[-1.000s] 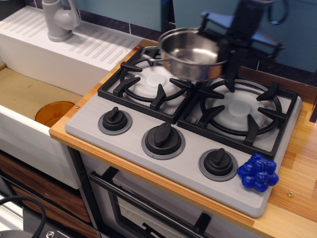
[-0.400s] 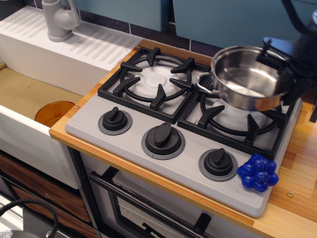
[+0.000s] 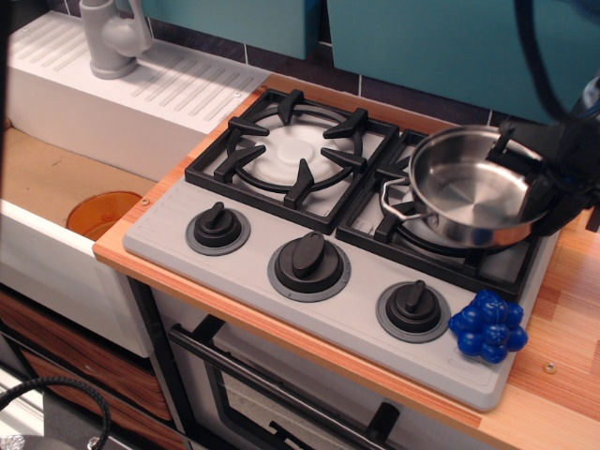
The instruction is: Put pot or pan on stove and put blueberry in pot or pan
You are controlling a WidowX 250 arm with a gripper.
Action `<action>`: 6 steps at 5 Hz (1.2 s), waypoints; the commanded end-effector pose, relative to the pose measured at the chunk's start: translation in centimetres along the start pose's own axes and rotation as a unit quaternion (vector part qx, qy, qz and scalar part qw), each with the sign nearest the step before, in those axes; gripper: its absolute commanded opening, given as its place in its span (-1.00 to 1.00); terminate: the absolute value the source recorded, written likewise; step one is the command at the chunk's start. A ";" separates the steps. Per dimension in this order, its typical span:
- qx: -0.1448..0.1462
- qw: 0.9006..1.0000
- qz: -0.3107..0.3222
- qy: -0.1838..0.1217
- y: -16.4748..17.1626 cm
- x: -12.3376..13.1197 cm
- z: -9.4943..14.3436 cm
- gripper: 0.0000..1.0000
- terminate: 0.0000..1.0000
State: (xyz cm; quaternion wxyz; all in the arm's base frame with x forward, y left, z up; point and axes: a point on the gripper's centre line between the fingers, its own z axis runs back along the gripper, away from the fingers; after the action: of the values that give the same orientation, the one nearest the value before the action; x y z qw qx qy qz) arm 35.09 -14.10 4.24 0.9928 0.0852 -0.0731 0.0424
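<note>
The shiny steel pot (image 3: 473,192) sits low over the right burner grate of the grey stove (image 3: 253,291), its wire handle pointing left. My black gripper (image 3: 553,178) is at the pot's right rim and looks shut on it. The pot is slightly tilted and seems to rest on or just above the grate. The blue blueberry (image 3: 488,326) lies on the stove's front right corner, right of the third knob (image 3: 413,310), apart from the gripper.
The left burner grate (image 3: 293,153) is bare. A white sink unit with a grey tap (image 3: 112,37) stands at the left, an orange bowl (image 3: 101,212) in the basin below. Wooden counter (image 3: 562,309) runs along the right.
The pot, held by the gripper, moved from above the left burner across to the right burner and came down lower onto the grate.
</note>
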 end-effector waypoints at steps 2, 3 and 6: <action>-0.014 0.999 0.001 -0.031 1.6 2.2 1.6 1.00 -1.00; -0.012 1.000 0.004 -0.012 2.0 2.1 3.7 1.00 -1.00; -0.016 1.000 0.006 0.021 2.5 2.0 7.2 1.00 -1.00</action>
State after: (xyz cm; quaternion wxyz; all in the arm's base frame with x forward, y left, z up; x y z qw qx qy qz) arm 34.75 -12.55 8.16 0.9948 0.0923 -0.0040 0.0422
